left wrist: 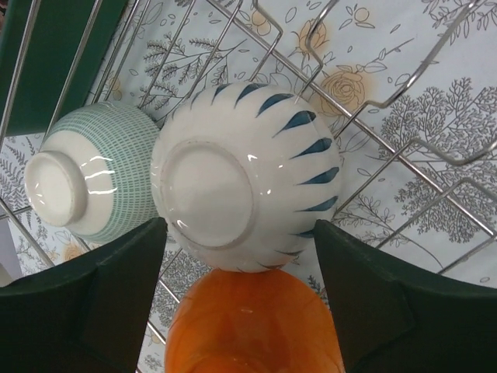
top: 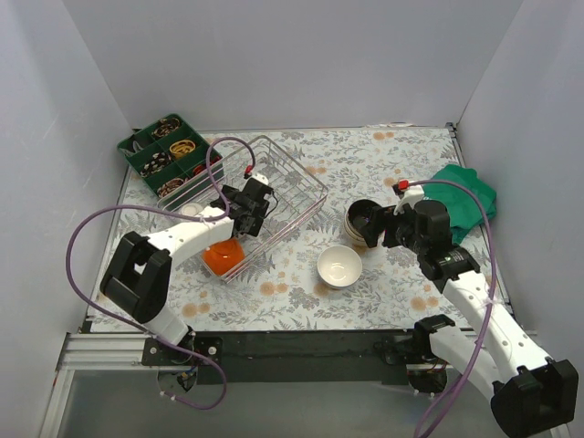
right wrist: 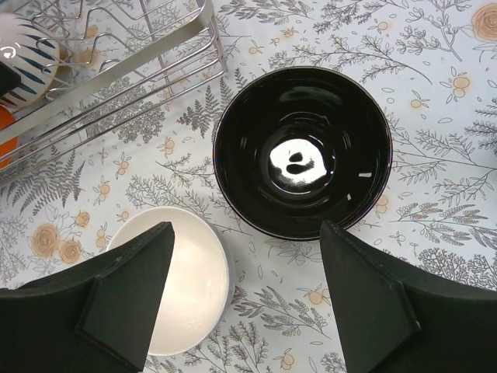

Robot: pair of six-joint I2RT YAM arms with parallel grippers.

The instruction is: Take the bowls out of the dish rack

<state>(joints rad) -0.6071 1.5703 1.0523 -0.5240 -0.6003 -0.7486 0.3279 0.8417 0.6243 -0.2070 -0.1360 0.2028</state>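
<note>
A flowered cloth covers the table [top: 301, 292], which has plain grey walls [top: 274, 64] around it. Left of centre lies the dish rack [top: 292, 182], its long axis diagonal, from near-left to far-right. Inside it, the left gripper [left wrist: 241, 233] stands wide open on both sides of a blue-striped bowl [left wrist: 248, 155], which is tipped with its bottom toward the wrist camera. The right gripper [right wrist: 245, 233] hangs open and empty over a black bowl [right wrist: 303, 151].

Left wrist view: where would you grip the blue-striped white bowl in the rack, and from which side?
Probably by its rim, on the free side away from the green-patterned bowl, one finger inside and one outside. The blue-striped bowl is tipped with its base toward the left gripper, rim hidden behind. The green-patterned bowl crowds one flank and the orange bowl another, so the rounded walls leave little finger room.
</note>
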